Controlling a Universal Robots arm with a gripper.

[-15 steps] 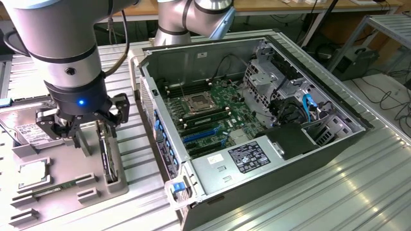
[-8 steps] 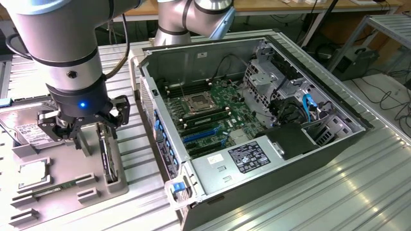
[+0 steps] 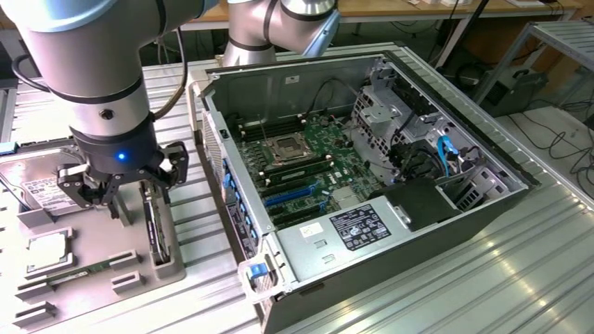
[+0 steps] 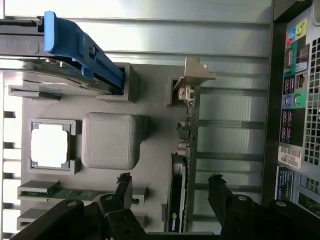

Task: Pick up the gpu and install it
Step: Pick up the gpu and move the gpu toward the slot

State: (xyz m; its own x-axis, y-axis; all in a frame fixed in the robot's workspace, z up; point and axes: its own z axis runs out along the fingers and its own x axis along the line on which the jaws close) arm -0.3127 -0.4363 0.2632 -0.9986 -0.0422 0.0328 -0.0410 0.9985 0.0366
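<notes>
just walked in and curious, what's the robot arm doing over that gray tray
The arm is partway through fetching a gpu for the open computer case. Its gripper is open and hangs over the gray parts tray, lined up with a finger to each side of the gpu. The gpu stands on edge in its tray slot. Nothing is gripped, and the card is not yet in the case.

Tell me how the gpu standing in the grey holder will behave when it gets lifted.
Probably stiff: the gpu is a thin board standing on edge in the grey holder. Likely end-heavy, given the metal bracket at one end, so it may tilt when lifted. Exposed components along its edge look fragile; the open gripper straddles it.
</notes>
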